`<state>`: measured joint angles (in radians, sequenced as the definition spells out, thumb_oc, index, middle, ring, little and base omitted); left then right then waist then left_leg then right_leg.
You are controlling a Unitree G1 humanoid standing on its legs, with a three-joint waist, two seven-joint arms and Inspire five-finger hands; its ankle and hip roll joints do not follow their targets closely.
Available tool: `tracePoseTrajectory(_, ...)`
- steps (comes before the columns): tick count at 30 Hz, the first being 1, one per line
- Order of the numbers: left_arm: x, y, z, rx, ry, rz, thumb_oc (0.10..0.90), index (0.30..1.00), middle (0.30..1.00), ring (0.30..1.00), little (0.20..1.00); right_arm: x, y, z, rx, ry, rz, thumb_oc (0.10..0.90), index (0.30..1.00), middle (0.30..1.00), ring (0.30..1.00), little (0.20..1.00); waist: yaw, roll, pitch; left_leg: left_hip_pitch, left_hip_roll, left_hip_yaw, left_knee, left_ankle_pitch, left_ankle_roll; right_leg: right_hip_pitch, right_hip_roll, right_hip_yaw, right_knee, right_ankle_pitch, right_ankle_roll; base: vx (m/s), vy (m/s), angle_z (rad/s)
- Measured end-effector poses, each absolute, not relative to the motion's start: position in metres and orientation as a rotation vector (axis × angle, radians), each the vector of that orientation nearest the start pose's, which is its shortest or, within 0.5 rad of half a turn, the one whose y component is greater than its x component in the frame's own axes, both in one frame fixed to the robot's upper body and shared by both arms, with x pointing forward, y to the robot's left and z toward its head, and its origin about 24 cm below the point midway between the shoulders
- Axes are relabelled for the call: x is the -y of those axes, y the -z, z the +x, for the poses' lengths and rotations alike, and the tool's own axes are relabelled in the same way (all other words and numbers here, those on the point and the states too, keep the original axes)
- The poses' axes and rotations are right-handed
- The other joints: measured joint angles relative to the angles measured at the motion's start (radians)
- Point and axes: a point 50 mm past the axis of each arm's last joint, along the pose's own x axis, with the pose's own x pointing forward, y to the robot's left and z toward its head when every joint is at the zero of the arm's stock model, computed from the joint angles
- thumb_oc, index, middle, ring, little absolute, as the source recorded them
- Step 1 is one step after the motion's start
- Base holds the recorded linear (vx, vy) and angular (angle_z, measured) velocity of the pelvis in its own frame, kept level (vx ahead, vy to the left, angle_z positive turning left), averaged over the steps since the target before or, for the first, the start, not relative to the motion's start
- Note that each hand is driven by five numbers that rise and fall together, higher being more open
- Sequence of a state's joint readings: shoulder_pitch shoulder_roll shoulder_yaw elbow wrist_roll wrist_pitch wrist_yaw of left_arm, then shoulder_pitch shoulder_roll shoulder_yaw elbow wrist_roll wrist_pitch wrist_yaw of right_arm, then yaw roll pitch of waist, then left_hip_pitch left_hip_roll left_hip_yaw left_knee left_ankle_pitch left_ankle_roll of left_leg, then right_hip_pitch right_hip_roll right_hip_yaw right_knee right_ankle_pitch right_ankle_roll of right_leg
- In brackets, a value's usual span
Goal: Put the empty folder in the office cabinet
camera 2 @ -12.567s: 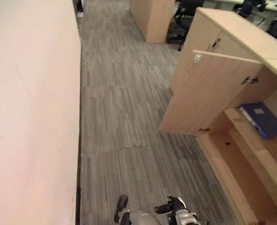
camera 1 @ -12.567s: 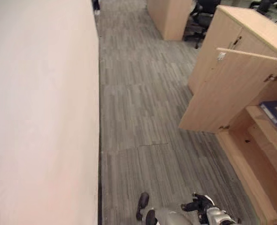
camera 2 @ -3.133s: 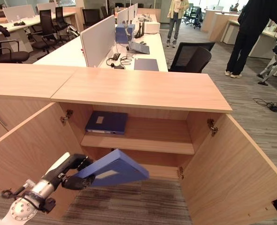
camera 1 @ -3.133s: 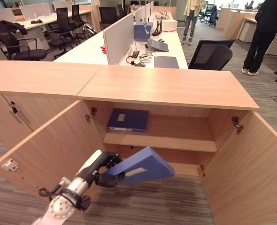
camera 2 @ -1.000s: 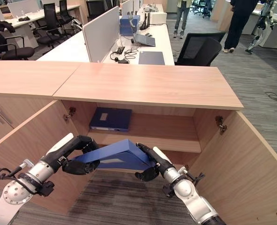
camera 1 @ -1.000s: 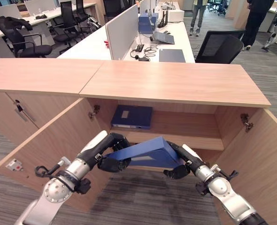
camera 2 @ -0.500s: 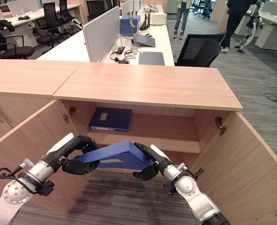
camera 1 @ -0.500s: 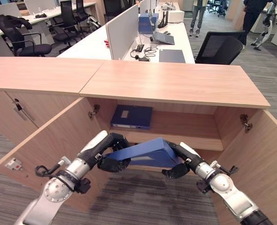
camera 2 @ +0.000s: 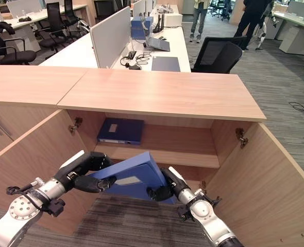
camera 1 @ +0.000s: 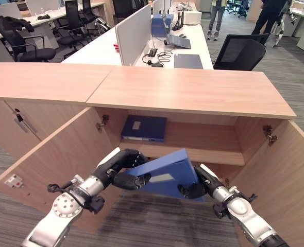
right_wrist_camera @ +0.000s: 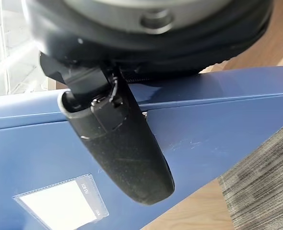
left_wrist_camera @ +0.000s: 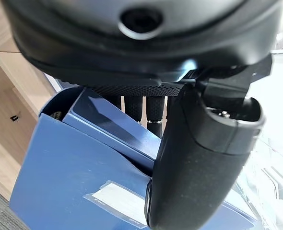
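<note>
Gripping blue folder point(camera 1: 165, 177) (tilted): left hand point(camera 1: 122, 174), right hand point(camera 1: 196, 185).

A folder point(camera 1: 165, 177) sits between the left hand point(camera 1: 122, 172) and right hand point(camera 1: 196, 186), before the open cabinet point(camera 1: 193, 95). A second folder point(camera 1: 144, 128) lies on its shelf point(camera 1: 203, 149). Desks point(camera 1: 141, 49) and chairs point(camera 1: 242, 51) stand behind.

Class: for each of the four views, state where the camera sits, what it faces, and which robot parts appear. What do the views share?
Left eye: on the head, facing the open cabinet; both arms, left hand, right hand.
Right eye: beside it, same scene.
Left wrist: along the left hand, thumb on the folder.
Right wrist: along the right hand, thumb on the folder.
Shared: the blue folder.
</note>
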<state>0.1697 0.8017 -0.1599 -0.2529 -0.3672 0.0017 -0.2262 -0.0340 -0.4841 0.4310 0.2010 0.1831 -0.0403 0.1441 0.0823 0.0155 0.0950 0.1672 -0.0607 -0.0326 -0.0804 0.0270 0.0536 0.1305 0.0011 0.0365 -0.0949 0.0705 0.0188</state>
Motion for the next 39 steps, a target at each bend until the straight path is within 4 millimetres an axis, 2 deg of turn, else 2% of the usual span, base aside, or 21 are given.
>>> tracePoseTrajectory(2,-0.219,-0.074,0.213,-0.110,0.484,0.370,0.400,0.300,0.300,0.300,0.300,0.160,0.013,0.232,-0.287,-0.504,-0.325,0.400,0.300,0.300,0.300,0.300,0.000,0.000,0.000,0.001,0.000,0.000,0.000,0.000,0.000,0.001,0.000,0.001,0.000,0.000,0.000,0.00,0.000,0.00)
tracePoseTrajectory(4,-0.219,-0.073,0.212,-0.114,0.484,0.369,0.800,0.900,0.900,0.900,0.900,0.163,0.013,0.232,-0.293,-0.509,-0.337,0.400,0.300,0.300,0.300,0.300,0.001,0.000,0.000,0.003,0.000,0.000,0.000,0.000,0.000,0.003,0.000,0.001,0.000,0.000,0.000,0.00,0.000,0.00)
tracePoseTrajectory(9,-0.218,-0.070,0.209,-0.136,0.520,0.290,0.800,0.900,0.900,0.900,0.900,0.170,0.015,0.228,-0.326,-0.548,-0.382,0.400,0.300,0.300,0.300,0.300,0.000,-0.002,-0.001,0.005,-0.001,0.000,0.000,0.000,0.000,0.005,-0.001,0.000,0.000,0.000,0.000,0.02,0.003,0.00)
tracePoseTrajectory(11,-0.222,-0.060,0.200,-0.132,0.452,0.190,0.800,0.900,0.900,0.900,0.900,0.177,0.025,0.218,-0.365,-0.538,-0.445,0.400,0.300,0.300,0.300,0.300,0.001,0.001,-0.001,0.009,-0.002,-0.002,0.000,-0.002,-0.001,0.011,-0.002,-0.002,0.000,-0.002,0.002,0.02,0.002,0.03)
tracePoseTrajectory(13,-0.229,-0.048,0.197,-0.127,0.314,0.095,0.800,0.900,0.900,0.900,0.900,0.191,0.036,0.206,-0.432,-0.506,-0.504,0.400,0.300,0.300,0.300,0.300,-0.003,0.003,-0.003,0.012,-0.003,-0.004,0.000,-0.003,0.000,0.014,-0.004,-0.004,0.000,-0.005,0.003,0.00,-0.004,0.06)
tracePoseTrajectory(15,-0.247,-0.029,0.187,-0.175,0.128,0.038,0.800,0.900,0.900,0.900,0.900,0.213,0.046,0.193,-0.511,-0.445,-0.594,0.400,0.300,0.300,0.300,0.300,-0.002,0.001,-0.002,0.010,-0.005,-0.011,0.000,-0.003,0.000,0.014,-0.005,-0.008,0.000,-0.009,0.007,0.01,-0.003,0.07)
tracePoseTrajectory(17,-0.271,-0.008,0.170,-0.270,-0.059,0.072,0.800,0.900,0.900,0.900,0.900,0.243,0.054,0.177,-0.605,-0.330,-0.652,0.400,0.300,0.300,0.300,0.300,-0.004,0.000,-0.002,0.009,-0.006,-0.016,0.000,-0.004,0.001,0.014,-0.006,-0.012,0.000,-0.014,0.011,0.01,-0.002,0.06)
tracePoseTrajectory(19,-0.287,0.004,0.155,-0.350,-0.163,0.109,0.800,0.900,0.900,0.900,0.900,0.267,0.058,0.167,-0.673,-0.219,-0.667,0.400,0.300,0.300,0.300,0.300,-0.006,-0.004,-0.001,0.008,-0.006,-0.020,0.000,-0.005,0.001,0.014,-0.006,-0.016,0.000,-0.017,0.011,0.00,0.001,0.05)
tracePoseTrajectory(21,-0.295,0.015,0.142,-0.414,-0.235,0.115,0.800,0.900,0.900,0.900,0.900,0.287,0.057,0.159,-0.718,-0.118,-0.676,0.400,0.300,0.300,0.300,0.300,-0.005,-0.005,-0.002,0.008,-0.006,-0.024,-0.001,-0.007,0.002,0.014,-0.006,-0.018,0.000,-0.018,0.011,0.00,0.006,0.04)
tracePoseTrajectory(23,-0.297,0.021,0.136,-0.447,-0.251,0.108,0.800,0.900,0.900,0.900,0.900,0.292,0.056,0.158,-0.722,-0.083,-0.678,0.400,0.300,0.300,0.300,0.300,-0.007,-0.006,-0.002,0.008,-0.006,-0.024,-0.001,-0.007,0.002,0.014,-0.005,-0.018,0.000,-0.018,0.011,0.00,0.000,0.00)
tracePoseTrajectory(24,-0.295,0.034,0.132,-0.483,-0.300,0.068,0.800,0.900,0.900,0.900,0.900,0.294,0.057,0.158,-0.718,-0.033,-0.640,0.400,0.300,0.300,0.300,0.300,-0.005,-0.005,-0.005,0.008,-0.006,-0.024,-0.001,-0.008,0.002,0.014,-0.006,-0.019,0.000,-0.018,0.010,0.00,0.000,0.00)
tracePoseTrajectory(26,-0.292,0.044,0.126,-0.527,-0.329,0.046,0.800,0.900,0.900,0.900,0.900,0.291,0.062,0.156,-0.719,0.021,-0.567,0.400,0.300,0.300,0.300,0.300,-0.006,-0.008,-0.007,0.008,-0.006,-0.025,-0.001,-0.008,0.002,0.014,-0.005,-0.019,0.000,-0.018,0.010,0.00,0.000,0.00)
tracePoseTrajectory(28,-0.286,0.057,0.117,-0.584,-0.364,0.019,0.800,0.900,0.900,0.900,0.900,0.281,0.072,0.152,-0.724,0.113,-0.410,0.400,0.300,0.300,0.300,0.300,-0.007,-0.011,-0.008,0.008,-0.005,-0.025,-0.001,-0.009,0.000,0.014,-0.004,-0.019,0.000,-0.019,0.009,0.00,0.000,0.00)
tracePoseTrajectory(30,-0.278,0.072,0.108,-0.664,-0.389,-0.012,0.800,0.900,0.900,0.900,0.900,0.260,0.088,0.149,-0.734,0.227,-0.132,0.400,0.300,0.300,0.300,0.300,-0.008,-0.011,-0.008,0.007,-0.005,-0.025,-0.001,-0.009,0.001,0.014,-0.004,-0.019,0.000,-0.019,0.009,0.00,0.000,0.00)
tracePoseTrajectory(32,-0.272,0.078,0.103,-0.704,-0.384,-0.028,0.800,0.900,0.900,0.900,0.900,0.241,0.097,0.146,-0.737,0.290,0.109,0.400,0.300,0.300,0.300,0.300,-0.006,-0.010,-0.008,0.005,-0.005,-0.025,-0.001,-0.008,0.002,0.012,-0.005,-0.019,0.000,-0.019,0.009,0.00,0.000,0.00)
tracePoseTrajectory(34,-0.267,0.082,0.101,-0.729,-0.372,-0.043,0.800,0.900,0.900,0.900,0.900,0.223,0.102,0.146,-0.739,0.307,0.285,0.400,0.300,0.300,0.300,0.300,-0.005,-0.009,-0.009,0.004,-0.006,-0.025,0.000,-0.008,0.002,0.011,-0.005,-0.019,0.000,-0.019,0.009,0.00,0.000,0.00)
tracePoseTrajectory(37,-0.257,0.085,0.101,-0.744,-0.332,-0.044,0.800,0.900,0.900,0.900,0.900,0.181,0.105,0.156,-0.743,0.275,0.540,0.400,0.300,0.300,0.300,0.300,0.008,-0.006,-0.011,0.003,-0.008,-0.026,-0.001,-0.007,0.004,0.012,-0.007,-0.021,0.000,-0.019,0.009,0.00,0.000,0.00)
tracePoseTrajectory(39,-0.254,0.086,0.101,-0.759,-0.313,-0.046,0.800,0.900,0.900,0.900,0.900,0.168,0.103,0.164,-0.735,0.267,0.651,0.400,0.300,0.300,0.300,0.300,0.006,-0.005,-0.012,0.002,-0.008,-0.026,0.000,-0.007,0.004,0.012,-0.009,-0.020,0.000,-0.019,0.009,0.00,0.007,0.05)
